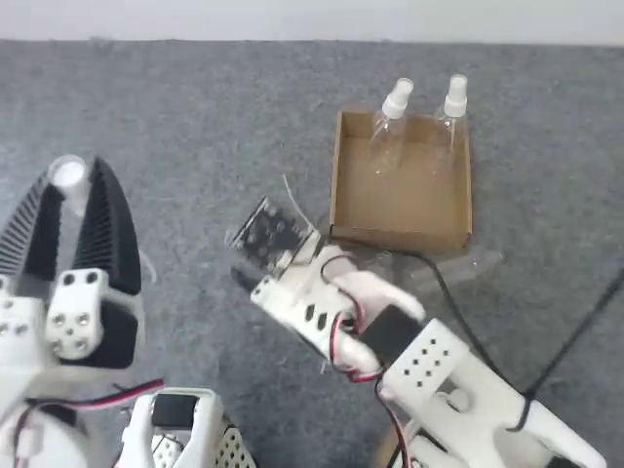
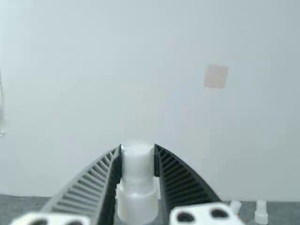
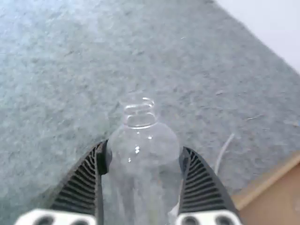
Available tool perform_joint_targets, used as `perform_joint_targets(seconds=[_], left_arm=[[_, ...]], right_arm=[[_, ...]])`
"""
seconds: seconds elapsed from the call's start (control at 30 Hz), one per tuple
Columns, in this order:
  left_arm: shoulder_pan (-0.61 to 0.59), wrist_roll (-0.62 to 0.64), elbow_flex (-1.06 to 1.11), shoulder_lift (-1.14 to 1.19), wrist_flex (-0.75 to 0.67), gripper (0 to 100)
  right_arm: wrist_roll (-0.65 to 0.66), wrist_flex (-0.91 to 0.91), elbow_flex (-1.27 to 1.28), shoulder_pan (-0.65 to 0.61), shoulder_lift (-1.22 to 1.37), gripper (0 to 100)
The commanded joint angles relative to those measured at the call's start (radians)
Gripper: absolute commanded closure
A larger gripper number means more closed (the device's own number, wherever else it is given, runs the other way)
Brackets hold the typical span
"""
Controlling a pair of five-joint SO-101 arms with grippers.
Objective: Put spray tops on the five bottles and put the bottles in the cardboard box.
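**Left arm.** Your left gripper (image 1: 70,177) is at the near left of the scene, lifted off the grey worktop (image 1: 195,117). Its fingers are drawn in narrow around a white spray top (image 2: 137,187), which stands upright between them. Behind it is the pale wall (image 2: 140,70).

**Right arm.** Your right gripper (image 3: 143,150) is low over the worktop, just left of the near-left corner of the cardboard box (image 1: 400,195). It clasps a clear bottle (image 3: 140,136) by the body. The bottle's neck is open, bears no top, and points away from the wrist. The two grippers are well apart.

**Box.** The cardboard box lies at the far right of centre, open side up. Two capped bottles lean inside it against the far wall, side by side. One (image 1: 390,132) is on the left and the other (image 1: 450,122) on the right. Each has a white spray top fitted.
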Motion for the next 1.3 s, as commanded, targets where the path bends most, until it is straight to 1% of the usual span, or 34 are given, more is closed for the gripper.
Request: perform_joint_targets(seconds=[0.0,0.07,0.23,0.3,0.4,0.47,0.57,0.8,1.0,1.1,1.2,1.27], left_arm=[[0.008,0.087,-0.013,0.015,-0.066,99],[0.009,0.112,0.048,0.011,-0.117,99],[0.009,0.117,0.274,0.006,-0.301,99],[0.009,0.117,0.335,0.006,-0.362,99],[0.009,0.117,0.397,0.008,-0.416,99],[0.009,0.121,0.429,0.008,-0.434,99],[0.009,0.163,0.460,0.008,-0.442,99],[0.012,0.167,0.572,0.005,-0.428,99],[0.092,0.167,0.638,0.005,-0.425,99],[0.098,0.163,0.664,0.005,-0.423,99],[0.098,0.160,0.670,0.005,-0.382,99],[0.098,0.160,0.667,0.005,-0.338,99]], right_arm=[[-0.012,-0.064,0.021,-0.041,-0.001,99.3],[-0.021,-0.119,0.051,-0.039,-0.001,99.3],[-0.026,-0.374,0.195,-0.038,-0.001,99.3],[-0.071,-0.461,0.252,-0.039,-0.001,99.3],[-0.110,-0.535,0.298,-0.038,-0.001,99.3],[-0.115,-0.542,0.302,-0.039,-0.001,99.3],[-0.117,-0.544,0.302,-0.039,-0.001,99.3],[-0.117,-0.544,0.304,-0.038,-0.001,99.3],[-0.112,-0.542,0.304,-0.035,-0.001,99.3],[-0.110,-0.516,0.307,-0.035,-0.001,99.3],[-0.110,-0.489,0.308,-0.035,-0.001,99.3],[-0.110,-0.501,0.305,-0.019,-0.001,99.3]])
